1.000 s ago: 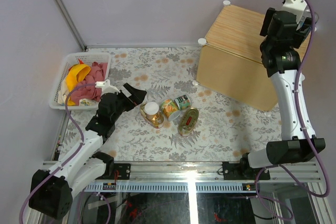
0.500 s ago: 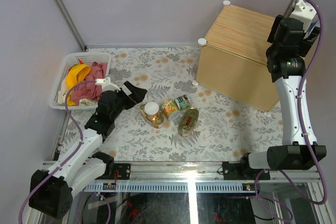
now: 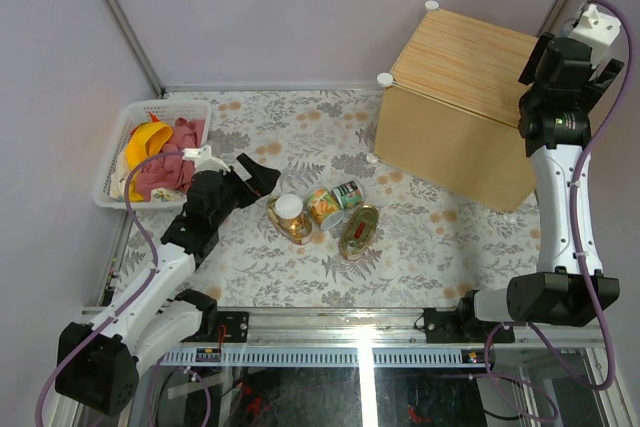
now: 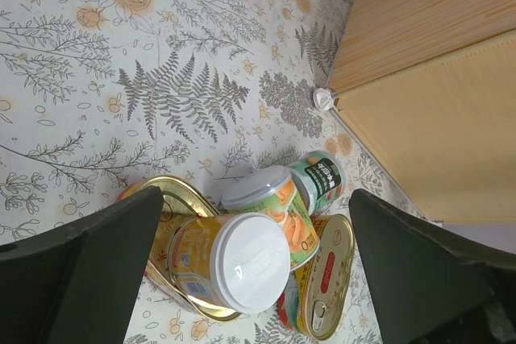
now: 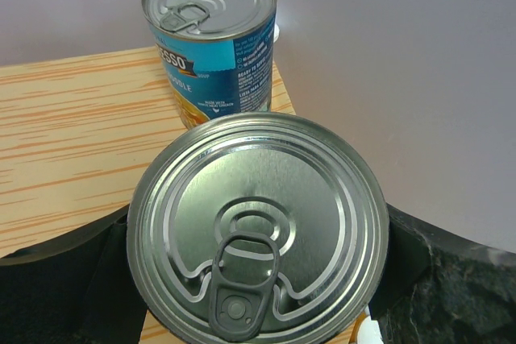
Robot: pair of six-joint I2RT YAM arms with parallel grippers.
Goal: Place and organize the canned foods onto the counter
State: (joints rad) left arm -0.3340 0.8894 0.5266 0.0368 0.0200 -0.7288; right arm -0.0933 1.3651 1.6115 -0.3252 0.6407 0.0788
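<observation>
Now my right gripper [image 5: 254, 279] has slid a little further right and toward the front, over the right end of the counter [image 3: 470, 57]. It brings the big can [image 5: 258, 223] near the blue can [image 5: 211, 38], which stands upright there. I judge the second large tin is about to be set down beside its twin. Those jaws stand wide, with a finger pressed on either side of the big can, holding it. My left gripper [image 3: 260, 177] has not moved. It hovers fully spread and empty over the table [image 3: 440, 247], left of middle. It faces the small cans [image 3: 322, 205] and oval tins [image 3: 358, 230] clustered mid-table, well apart from the counter. Those five are left to lift.
</observation>
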